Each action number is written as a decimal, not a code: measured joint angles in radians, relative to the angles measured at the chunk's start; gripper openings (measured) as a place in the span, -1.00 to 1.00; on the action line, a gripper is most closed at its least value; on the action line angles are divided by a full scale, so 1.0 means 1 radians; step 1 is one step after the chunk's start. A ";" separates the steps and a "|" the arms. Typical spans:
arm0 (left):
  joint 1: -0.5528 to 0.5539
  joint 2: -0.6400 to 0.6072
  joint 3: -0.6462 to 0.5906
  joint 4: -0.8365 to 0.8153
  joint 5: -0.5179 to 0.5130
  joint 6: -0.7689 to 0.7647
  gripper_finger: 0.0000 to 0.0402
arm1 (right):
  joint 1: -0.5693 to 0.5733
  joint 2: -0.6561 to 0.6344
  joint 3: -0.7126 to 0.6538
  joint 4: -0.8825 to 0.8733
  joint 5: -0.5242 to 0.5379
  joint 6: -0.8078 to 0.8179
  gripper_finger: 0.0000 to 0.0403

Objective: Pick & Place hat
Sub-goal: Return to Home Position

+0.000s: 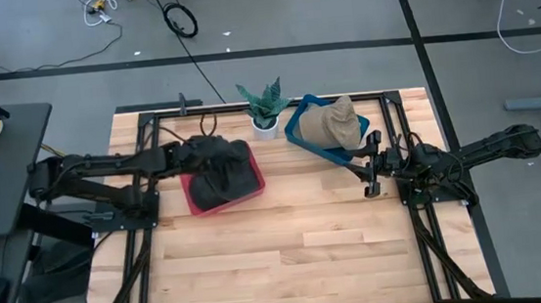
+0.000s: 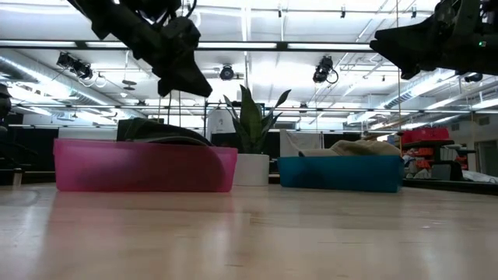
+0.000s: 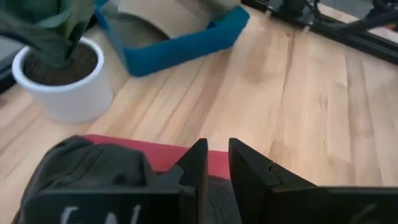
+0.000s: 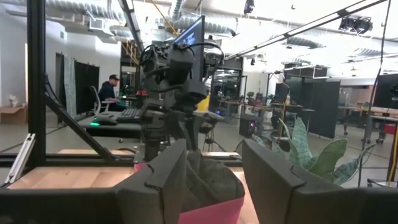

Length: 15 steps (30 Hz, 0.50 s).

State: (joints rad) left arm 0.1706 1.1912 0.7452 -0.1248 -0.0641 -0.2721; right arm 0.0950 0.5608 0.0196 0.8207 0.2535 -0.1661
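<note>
Black caps: A dark heap of black fabric caps [image 1: 226, 183] lay inside the pink rectangular plastic bin [image 1: 198, 207] on the light wooden table [image 1: 290, 258].
Left claw: The left gripper [image 3: 217, 155] hung just above the pink bin, over the caps. Its fingers were drawn close together with only a thin slit between them, and they grasped nothing.
Right claw: The right gripper [image 4: 213, 163] hovered well to the right of the pink bin, off the table and pointed toward it, with its fingers partly open and empty.
Blue bin: A blue rectangular plastic bin [image 1: 294, 135] holding a tan fabric hat [image 1: 335, 124] sat behind the pink bin, to its right.
Plant: A green spiky-leaved plant [image 1: 264, 101] in a round white pot [image 1: 265, 126] stood just behind the pink bin, between it and the blue bin.
Background: A seated person [image 4: 112, 90] showed far beyond the pink bin.
</note>
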 joint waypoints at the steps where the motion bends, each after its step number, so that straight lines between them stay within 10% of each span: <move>1: -0.013 0.000 0.000 0.003 -0.004 0.014 -0.67 | 0.000 0.000 0.000 0.000 0.000 0.000 -0.21; 15: -0.180 -0.009 0.000 0.048 -0.043 0.159 -0.67 | -0.002 0.000 0.001 -0.148 0.102 0.054 -0.21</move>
State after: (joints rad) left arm -0.0092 1.1823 0.7456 -0.0769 -0.1069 -0.1130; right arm 0.0929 0.5610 0.0204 0.6731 0.3551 -0.1124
